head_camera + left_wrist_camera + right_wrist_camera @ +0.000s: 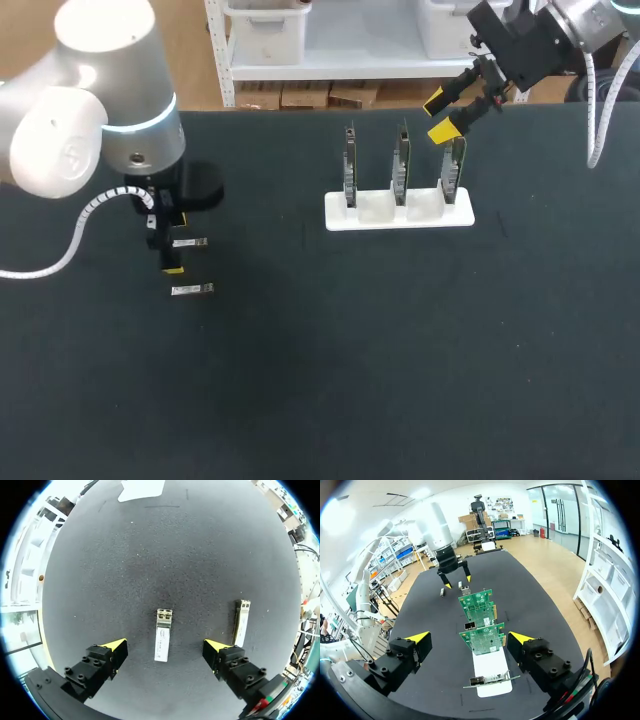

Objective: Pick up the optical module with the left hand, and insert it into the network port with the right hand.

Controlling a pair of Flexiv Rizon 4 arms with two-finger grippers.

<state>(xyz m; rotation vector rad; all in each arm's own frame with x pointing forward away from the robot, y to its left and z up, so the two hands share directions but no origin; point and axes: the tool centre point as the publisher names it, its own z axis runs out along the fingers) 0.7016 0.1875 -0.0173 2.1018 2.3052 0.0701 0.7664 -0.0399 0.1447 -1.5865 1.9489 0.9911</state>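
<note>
Left of frame, my left claw (165,646) hangs spread wide over the dark table (350,380). One module (162,635) lies flat between its fingers, untouched, and a second module (241,622) lies just beside them. At upper right, my right claw (440,117) gapes wide above three circuit boards (401,165) standing upright in one white rack (400,218).

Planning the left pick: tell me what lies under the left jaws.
One optical module lies flat on the table between the open jaws; a second module lies outside them. Nothing covers them.
</note>
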